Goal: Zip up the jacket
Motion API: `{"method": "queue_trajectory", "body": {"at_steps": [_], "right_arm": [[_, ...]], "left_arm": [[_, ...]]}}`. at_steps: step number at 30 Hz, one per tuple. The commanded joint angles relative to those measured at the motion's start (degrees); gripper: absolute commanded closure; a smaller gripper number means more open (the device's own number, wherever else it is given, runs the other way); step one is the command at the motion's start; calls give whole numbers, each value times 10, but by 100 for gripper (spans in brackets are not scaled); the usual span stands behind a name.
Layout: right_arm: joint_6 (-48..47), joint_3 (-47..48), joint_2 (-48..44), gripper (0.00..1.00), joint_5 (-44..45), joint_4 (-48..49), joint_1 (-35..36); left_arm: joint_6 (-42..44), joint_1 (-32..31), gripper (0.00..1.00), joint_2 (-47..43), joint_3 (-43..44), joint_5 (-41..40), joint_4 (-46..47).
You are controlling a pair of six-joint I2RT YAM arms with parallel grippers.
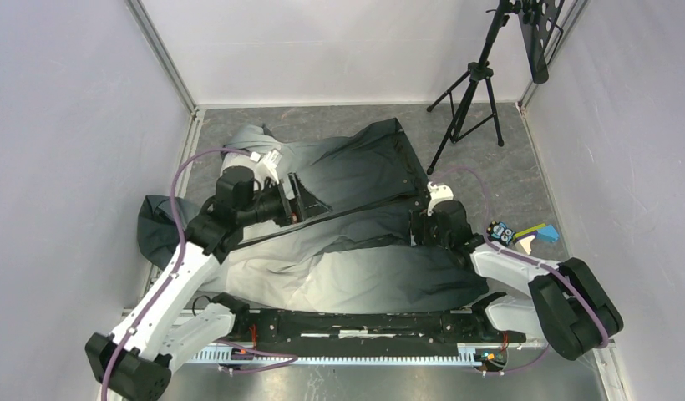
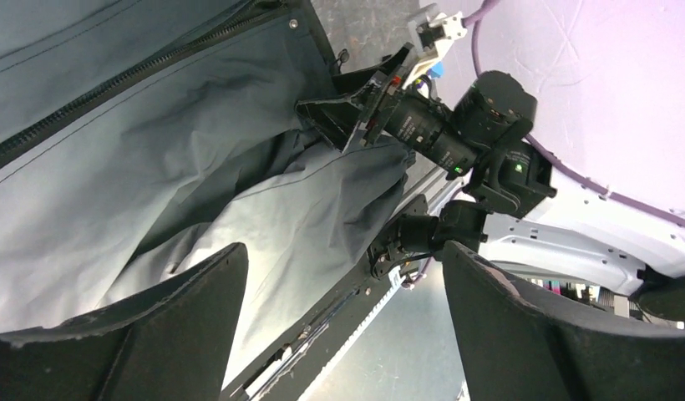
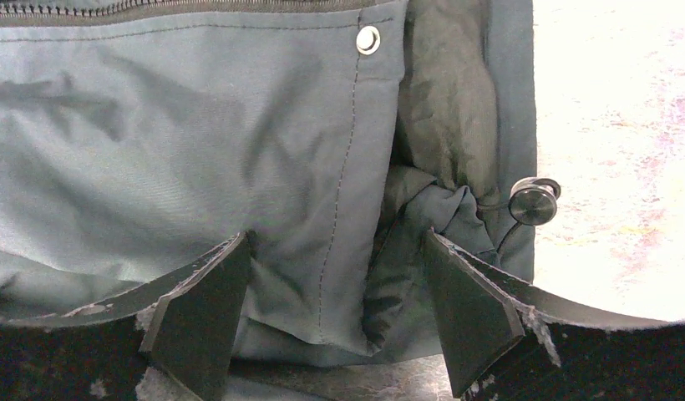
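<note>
Jacket (image 1: 356, 271) zipper (image 3: 197, 7) cut off at frame edge; left claw (image 2: 343, 248) high and right claw (image 3: 335, 236) low over fabric, spread open.

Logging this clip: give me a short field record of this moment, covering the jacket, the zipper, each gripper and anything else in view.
jacket: spread crumpled on the table, shading grey to black
zipper: runs along the front; cannot tell if it is zipped
left gripper: open, over the jacket, holding nothing
right gripper: open, fingers either side of a jacket corner below a snap
toggle: on a cord at that corner's edge
tripod: stands at the far right, off the jacket
</note>
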Motion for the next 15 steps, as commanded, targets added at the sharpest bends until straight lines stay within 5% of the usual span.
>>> {"method": "queue_trajectory", "body": {"at_steps": [1,9,15], "right_arm": [[47,-35,-2,19,41,-27,0],[46,-37,-49,16,50,-40,-9],[13,-11,-35,24,-103,3,-151]], "left_arm": [[-16,-27,12,74,39,-35,79],[115,-145,20,315,201,-161,73],[154,-166,23,506,333,-171,109]]}}
